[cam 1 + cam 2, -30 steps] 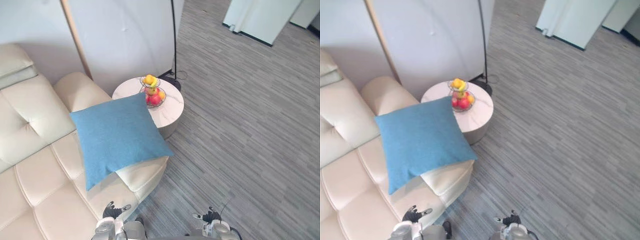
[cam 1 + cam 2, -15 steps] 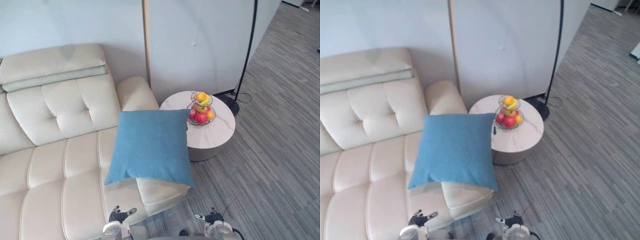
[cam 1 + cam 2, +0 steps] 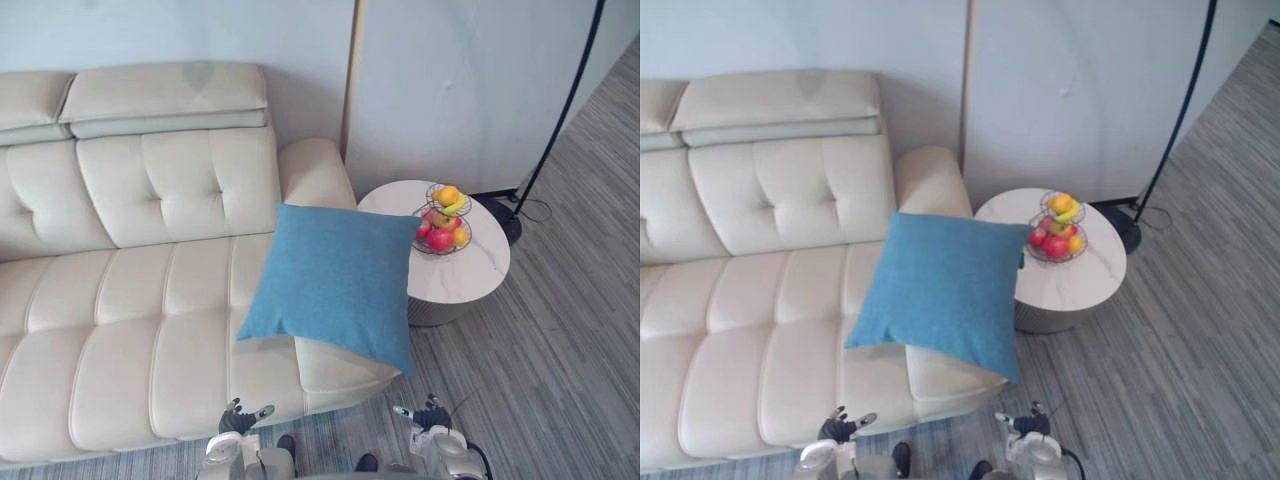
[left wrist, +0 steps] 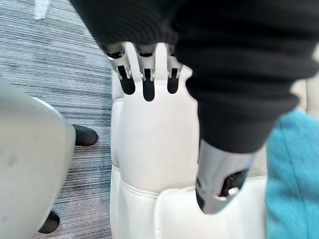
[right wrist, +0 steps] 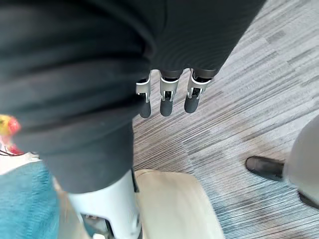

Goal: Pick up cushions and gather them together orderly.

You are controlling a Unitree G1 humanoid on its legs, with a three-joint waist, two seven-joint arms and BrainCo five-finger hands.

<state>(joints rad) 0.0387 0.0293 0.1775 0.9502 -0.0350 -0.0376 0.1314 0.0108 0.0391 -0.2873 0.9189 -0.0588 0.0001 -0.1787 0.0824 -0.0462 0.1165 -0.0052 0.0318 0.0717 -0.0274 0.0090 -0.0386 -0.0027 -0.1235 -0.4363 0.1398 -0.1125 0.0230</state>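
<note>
Cushion: one blue square cushion, centre of the left eye view, on the right end of the cream sofa. It sits tilted. Its upper edge is by the armrest, and its lower right corner reaches the seat's front corner.
Neighbours: round side table just right of the cushion, with a wire fruit basket on it. The cushion's upper right corner overlaps the table's edge in the view; contact cannot be told.
Left hand: left hand low at the bottom edge, left of centre, well apart from the cushion. Fingers are straight and spread, and it holds nothing.
Right hand: right hand at the bottom edge, right of centre, over the grey floor. Fingers are extended, and it is empty.
Handling, judged: woven cloth cover, plump fill. Likely light, soft and not fragile. It should sag and fold if taken by one corner, and the cloth should grip well.
Where to hold, judged: the two opposite side edges near mid-height, one hand each, pressing inward to keep it flat.
Risk, judged: a swing to the right could brush the fruit basket.
</note>
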